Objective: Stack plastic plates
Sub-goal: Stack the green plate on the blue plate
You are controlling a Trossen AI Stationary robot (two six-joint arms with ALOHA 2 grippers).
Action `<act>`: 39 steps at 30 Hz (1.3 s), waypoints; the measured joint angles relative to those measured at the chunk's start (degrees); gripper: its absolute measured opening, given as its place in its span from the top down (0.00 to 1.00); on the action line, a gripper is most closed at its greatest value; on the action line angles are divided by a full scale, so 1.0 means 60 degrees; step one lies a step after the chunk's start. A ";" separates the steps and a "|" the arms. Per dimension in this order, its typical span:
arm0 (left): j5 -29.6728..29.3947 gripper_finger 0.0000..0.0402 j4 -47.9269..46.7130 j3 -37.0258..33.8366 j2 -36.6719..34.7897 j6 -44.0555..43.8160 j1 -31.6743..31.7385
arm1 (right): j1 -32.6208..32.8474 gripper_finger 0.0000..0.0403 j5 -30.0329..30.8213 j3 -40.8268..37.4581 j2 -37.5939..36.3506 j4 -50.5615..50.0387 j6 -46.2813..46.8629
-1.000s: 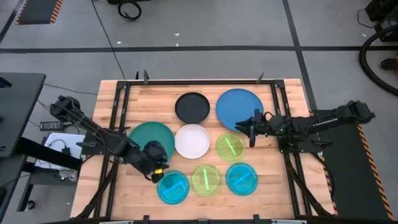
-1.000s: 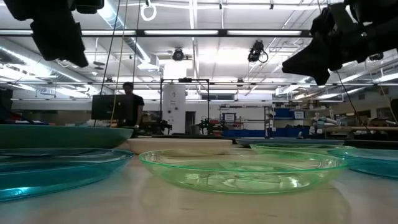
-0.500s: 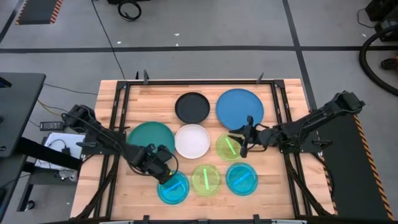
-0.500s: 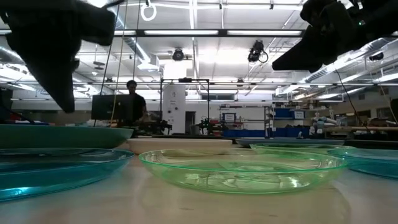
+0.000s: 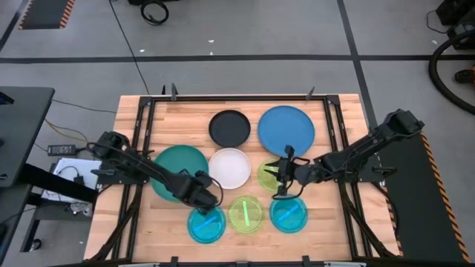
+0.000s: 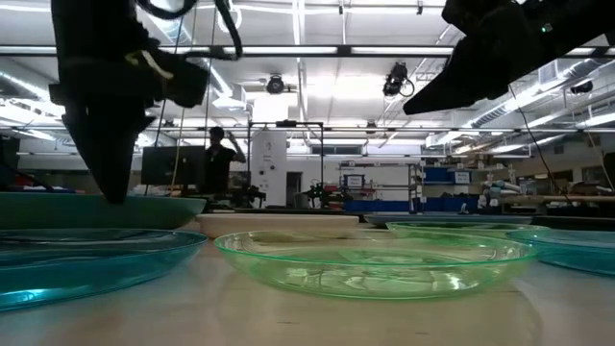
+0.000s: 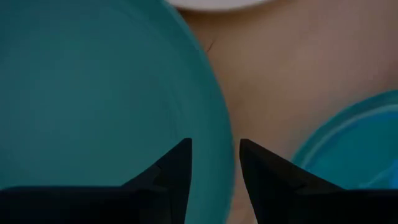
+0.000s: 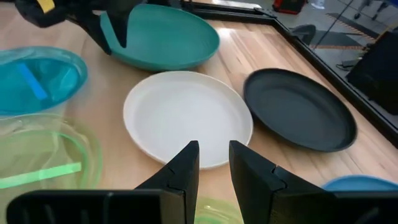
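Eight plates lie flat on the wooden table: black (image 5: pixel 229 127) and blue (image 5: pixel 286 130) at the far side, teal (image 5: pixel 177 167) and white (image 5: pixel 229 168) in the middle, with two lime (image 5: pixel 272 176) (image 5: pixel 246 214) and two cyan (image 5: pixel 206 224) (image 5: pixel 288 213) small ones nearer. My left gripper (image 5: pixel 205 195) is open and points down, its fingers on either side of the teal plate's near right rim (image 7: pixel 217 134). My right gripper (image 5: pixel 281 179) is open and empty, up above the lime plate next to the white plate (image 8: pixel 186 115). My left gripper stands with one finger (image 7: pixel 177 165) over the teal plate's inside and the other (image 7: pixel 258 165) outside its rim, pointing down from above. I cannot tell whether either finger touches the rim. The plate rests flat on the table.
A black metal frame (image 5: pixel 148 111) runs along the table's edges. The small cyan plate (image 7: pixel 348 143) lies close beside the teal plate's rim, with a strip of bare wood (image 7: pixel 267 74) between them. A person (image 6: pixel 219 159) stands in the room far behind the table.
My left gripper has gone down to the teal plate's near right rim. My right gripper has gone toward the table's left and near edges, from beside the blue plate to above the lime plate. No plate has moved.
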 joint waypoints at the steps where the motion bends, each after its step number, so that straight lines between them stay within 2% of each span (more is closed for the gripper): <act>1: 0.0048 0.65 0.0003 -0.0002 0.0080 0.0006 0.0015 | 0.0015 0.76 0.0053 0.0000 0.0094 0.0025 0.0000; 9: 0.0136 0.67 -0.0026 -0.0013 0.0348 0.0183 0.0116 | 0.0034 0.76 -0.0007 -0.0011 0.0481 -0.0048 0.0004; 18: 0.0258 0.96 -0.0127 -0.0015 0.0367 0.0249 0.0118 | 0.0089 0.76 -0.0225 -0.0011 0.0463 0.0006 0.0004; 24: 0.0278 0.97 -0.0930 0.0300 0.0385 0.0310 0.0300 | 0.0089 0.76 -0.0322 -0.0011 0.0463 -0.0019 0.0004; 30: -0.0537 0.97 -0.2657 0.1380 0.0385 0.0686 0.0505 | 0.0089 0.76 -0.0323 -0.0011 0.0463 -0.0006 0.0011; 35: -0.1519 0.97 -0.2562 0.2075 0.0381 0.2169 0.0882 | 0.0089 0.76 -0.0323 -0.0011 0.0463 -0.0008 0.0102; 39: -0.1900 0.97 -0.1957 0.2153 0.0381 0.3997 0.1370 | 0.0201 0.76 -0.0337 0.0065 0.0241 -0.0676 0.0268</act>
